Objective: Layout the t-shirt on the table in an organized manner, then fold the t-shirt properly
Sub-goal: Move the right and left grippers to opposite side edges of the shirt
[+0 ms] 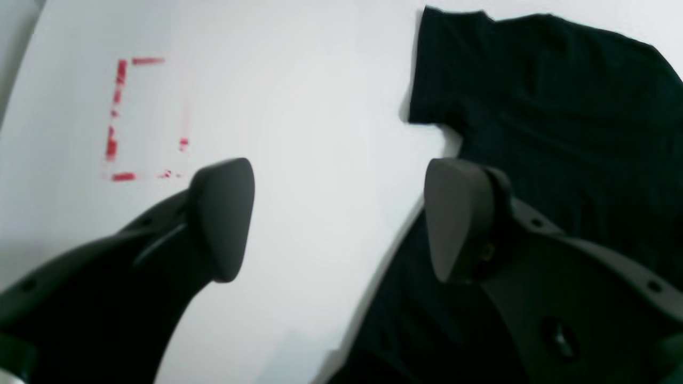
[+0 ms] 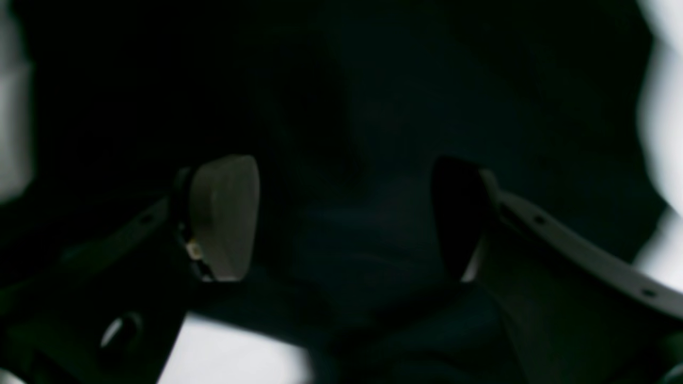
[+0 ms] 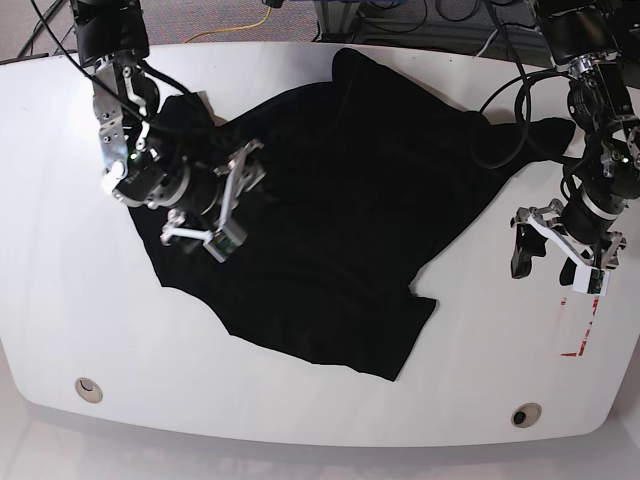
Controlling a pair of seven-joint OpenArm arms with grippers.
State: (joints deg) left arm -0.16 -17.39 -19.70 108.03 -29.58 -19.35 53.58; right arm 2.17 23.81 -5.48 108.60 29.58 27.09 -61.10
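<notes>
Nearest the front edge of the desk (image 3: 300, 425), the two grommet holes (image 3: 88, 387) lay bare, and the lowest corner of the t-shirt (image 3: 330, 230) reached toward them, ending in a blunt point. The shirt lay spread but crooked across the middle of the desk, black, soft and rumpled, one sleeve reaching toward the far right corner; it was not yet squared up, so the laying-out step looked unfinished.

The left gripper (image 3: 560, 255) hung over bare desk just beside the shirt's right edge, near the red tape marks (image 3: 580, 335). Its fingers (image 1: 224, 218) stood wide apart with nothing between them, probably waiting to take that edge or the sleeve.

Further back on the other side, the right gripper (image 3: 215, 205) hung well above the shirt's left part. Its fingers (image 2: 227, 216) were spread with dark cloth beneath them; they did not touch it. That spot suited pinching a fold to pull the shirt flat.
</notes>
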